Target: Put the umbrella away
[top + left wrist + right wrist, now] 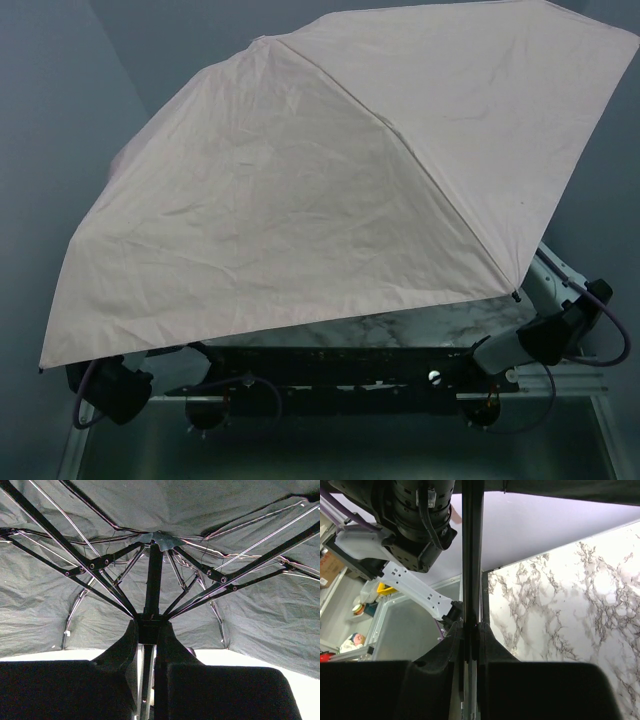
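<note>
Honestly, barely started on this one. Nearest to me, at the bottom middle of the left wrist view, my left hand (146, 641) is clamped on the black shaft (152, 580), right under the hub where the ribs (85, 570) fan out. In the right wrist view my right hand (471, 632) is closed on that same shaft too, bottom middle, with the marble bench (560, 625) off to the right past it.

Further out, the umbrella (300, 200) is wide open. From the top camera its pink canopy (420, 110) fills about half the frame and hides both hands and most of the bench.

So the grip looks sorted, but collapsing it, rolling it up and strapping it all look left to do. I'd guess sliding the hub down the shaft comes next.
</note>
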You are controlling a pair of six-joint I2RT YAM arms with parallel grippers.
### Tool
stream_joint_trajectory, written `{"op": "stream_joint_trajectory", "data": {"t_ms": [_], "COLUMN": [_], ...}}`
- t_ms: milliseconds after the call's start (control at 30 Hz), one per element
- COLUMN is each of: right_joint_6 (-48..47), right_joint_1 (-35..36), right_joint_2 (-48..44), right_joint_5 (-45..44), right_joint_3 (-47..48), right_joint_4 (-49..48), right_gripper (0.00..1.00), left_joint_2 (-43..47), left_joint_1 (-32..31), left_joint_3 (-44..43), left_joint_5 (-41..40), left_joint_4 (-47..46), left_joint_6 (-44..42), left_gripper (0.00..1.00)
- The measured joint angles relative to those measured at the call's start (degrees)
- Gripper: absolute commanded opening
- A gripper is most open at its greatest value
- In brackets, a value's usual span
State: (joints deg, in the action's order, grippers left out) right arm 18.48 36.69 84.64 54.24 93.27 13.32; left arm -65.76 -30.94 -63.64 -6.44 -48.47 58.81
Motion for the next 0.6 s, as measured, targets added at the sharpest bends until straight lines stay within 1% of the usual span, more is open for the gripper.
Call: {"op": "stream_joint_trajectory", "data": {"t_ms": [167,200,233,267,300,333,367,600], "right_joint_6": [0.02,0.02,0.00,-0.11,-0.24,-0.57,-0.92,-2.05], "right_joint_1": [0.11,0.11,0.11,0.11,0.11,0.11,0.11,0.11], "right_joint_2": [0.00,0.00,0.00,0.00,0.00,0.00,0.00,0.00], "right_joint_5": [-0.50,-0.59,-0.63,-0.76,-0.87,-1.09,-1.49,-2.38], "right_joint_3": [0.00,0.00,0.00,0.02,0.13,0.24,0.37,0.42], "right_joint_4": [0.22,0.28,0.35,0.52,0.79,1.05,1.36,3.32], "right_gripper": [0.01,0.01,0.01,0.01,0.01,0.01,0.01,0.01], "left_joint_2": [0.07,0.09,0.09,0.13,0.17,0.20,0.20,0.55], "left_joint_1": [0.02,0.02,0.02,0.02,0.02,0.07,0.09,0.55], "left_joint_3": [0.00,0.00,0.00,0.00,0.00,0.00,0.00,1.55], "left_joint_5": [0.22,0.22,0.24,0.33,0.74,1.11,1.40,5.22], "left_joint_4": [0.94,1.01,1.01,1.03,1.05,1.07,1.07,0.52], "left_joint_6": [-0.11,-0.11,-0.11,-0.20,-0.39,-0.31,-0.24,0.59], "left_gripper": [0.00,0.18,0.28,0.28,0.24,0.15,0.00,0.00]}}
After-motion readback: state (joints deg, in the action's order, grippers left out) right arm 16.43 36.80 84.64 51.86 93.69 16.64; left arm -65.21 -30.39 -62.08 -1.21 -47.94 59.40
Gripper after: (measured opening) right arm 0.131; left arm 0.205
